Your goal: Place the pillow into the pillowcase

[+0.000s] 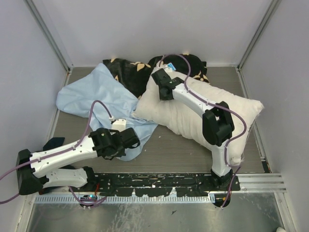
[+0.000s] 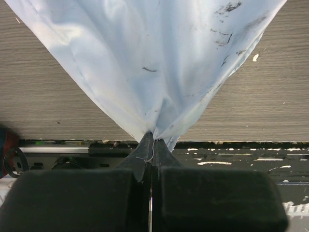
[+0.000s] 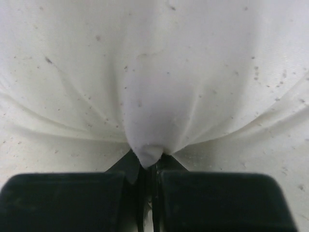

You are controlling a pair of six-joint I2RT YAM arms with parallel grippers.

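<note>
The cream-white pillow (image 1: pixel 193 108) lies across the middle and right of the table, its left end over the light blue pillowcase (image 1: pixel 94 96). The pillowcase spreads from back left towards the front. My left gripper (image 1: pixel 129 140) is shut on the near corner of the pillowcase (image 2: pixel 154 72), the cloth pinched at the fingertips in the left wrist view. My right gripper (image 1: pixel 161 89) is shut on a fold of the pillow (image 3: pixel 154 72) near its back left end; the fabric bunches between the jaws.
A black cloth with tan flower motifs (image 1: pixel 140 70) lies at the back, partly under the pillow and pillowcase. Grey walls enclose the table on three sides. A black perforated rail (image 1: pixel 159 181) runs along the near edge between the arm bases.
</note>
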